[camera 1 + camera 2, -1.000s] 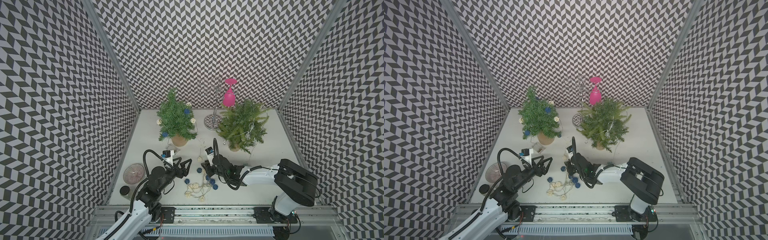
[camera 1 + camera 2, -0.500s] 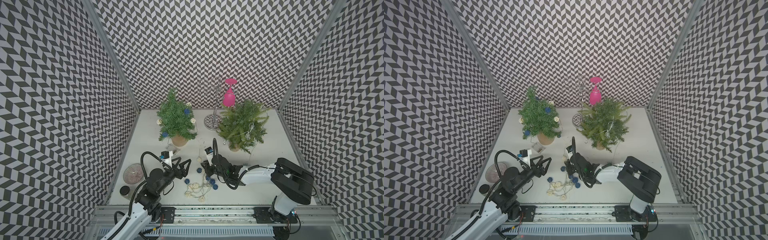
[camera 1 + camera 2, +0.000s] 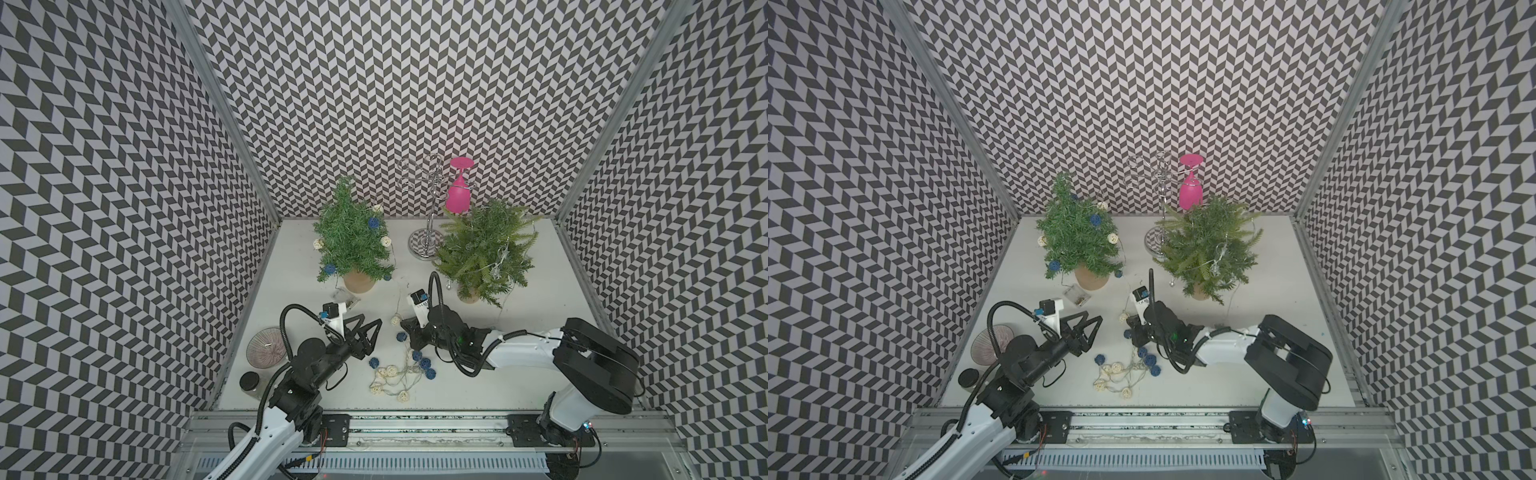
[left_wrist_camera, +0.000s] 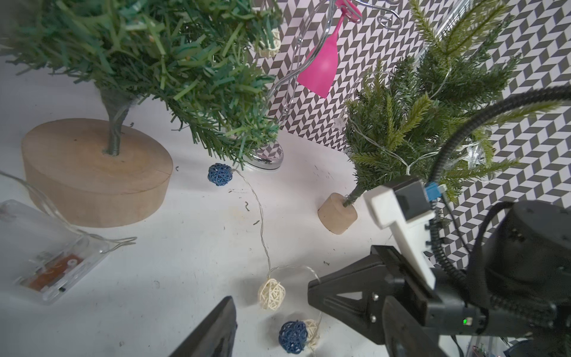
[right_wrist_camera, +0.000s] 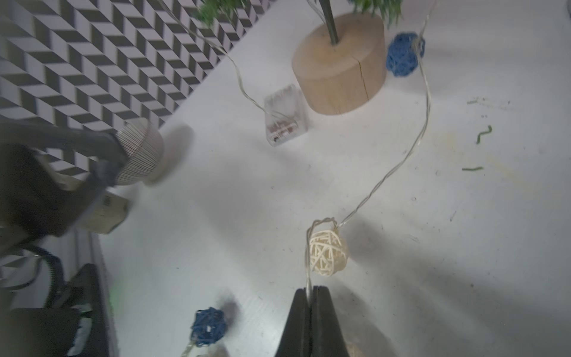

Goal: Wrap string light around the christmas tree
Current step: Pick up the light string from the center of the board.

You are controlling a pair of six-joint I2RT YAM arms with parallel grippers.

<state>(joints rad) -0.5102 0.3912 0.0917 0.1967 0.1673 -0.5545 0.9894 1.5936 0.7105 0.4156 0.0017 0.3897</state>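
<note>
The string light (image 4: 272,293) has woven wicker balls; tree base (image 4: 92,179) matt wood.

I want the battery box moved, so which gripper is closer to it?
Left. The left gripper is just short of the battery box; the right gripper sits farther off, shut on the light string.

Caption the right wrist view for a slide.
Closed right gripper pinching the string light wire beside a cream wicker ball, the tree's wooden base beyond.
</note>
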